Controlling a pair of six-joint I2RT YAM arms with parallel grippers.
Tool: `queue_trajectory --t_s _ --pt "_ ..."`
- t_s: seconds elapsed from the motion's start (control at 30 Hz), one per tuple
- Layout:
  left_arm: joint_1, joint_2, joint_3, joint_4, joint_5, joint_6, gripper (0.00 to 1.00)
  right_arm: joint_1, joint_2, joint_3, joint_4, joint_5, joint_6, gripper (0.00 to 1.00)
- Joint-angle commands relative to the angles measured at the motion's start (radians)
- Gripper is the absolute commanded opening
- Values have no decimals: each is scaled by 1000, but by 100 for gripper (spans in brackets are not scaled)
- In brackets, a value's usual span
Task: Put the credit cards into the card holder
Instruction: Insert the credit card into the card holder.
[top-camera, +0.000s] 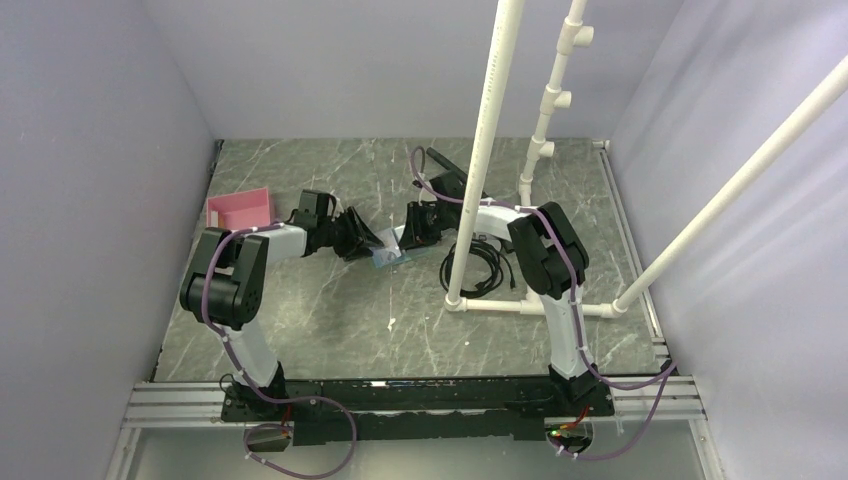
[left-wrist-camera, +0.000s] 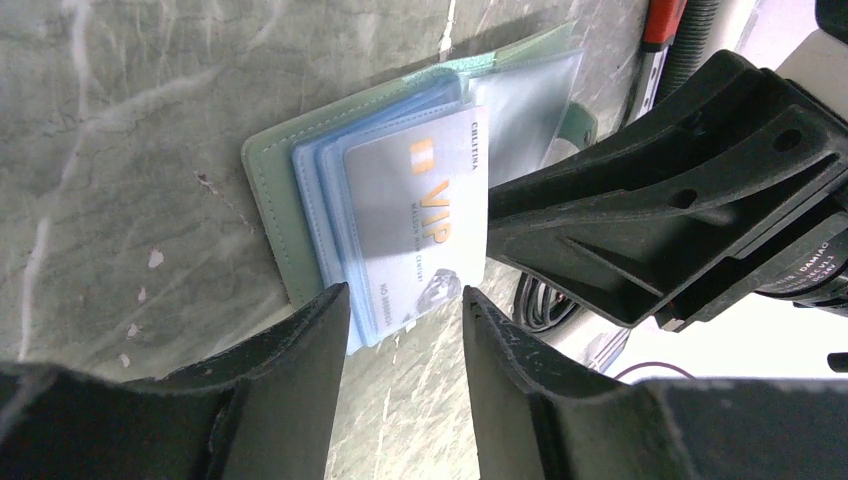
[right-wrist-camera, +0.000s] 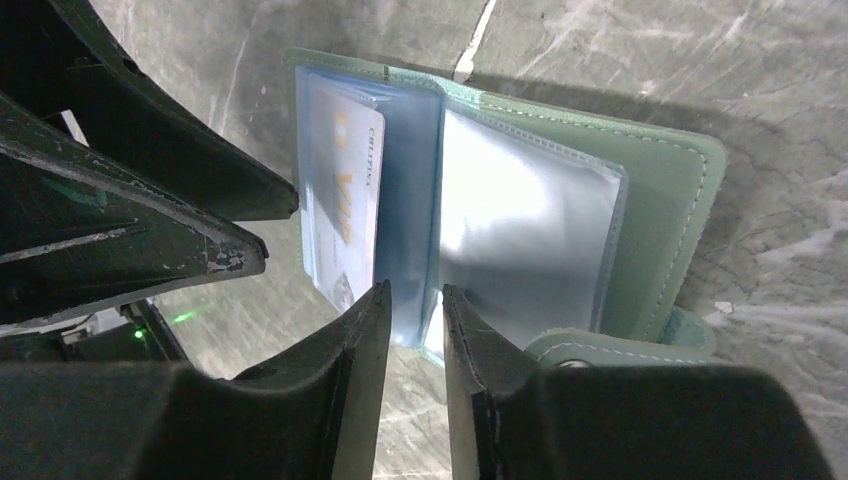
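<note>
The green card holder lies open on the table between both grippers, its pale blue clear sleeves fanned out. A silver-white VIP credit card sits in a sleeve on the holder's left half; it also shows in the right wrist view. My left gripper is open, its tips at the near edge of that card and sleeve. My right gripper is narrowly open at the sleeves' spine of the holder. The right fingers reach in just right of the card. No orange-tan card shows.
A pink tray stands at the back left behind the left arm. A white pipe frame rises at the centre right, with a black cable coil at its foot, close to the right of the right gripper.
</note>
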Motion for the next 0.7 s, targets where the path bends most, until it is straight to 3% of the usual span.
queue_trajectory --t_s 0.0,0.23,0.47,0.67 --pt "-4 -38 -14 37 5 -5 51 1 -20 -23 22 -27 15 31" --pt "-4 -17 -16 52 19 -13 50 -8 -16 -67 97 -89 53 37" --pt "-4 -13 -29 69 22 -22 48 -24 -82 -83 22 7 0 38" --pt "-4 -21 -25 49 17 -6 47 -26 -127 -94 13 -9 -2 39"
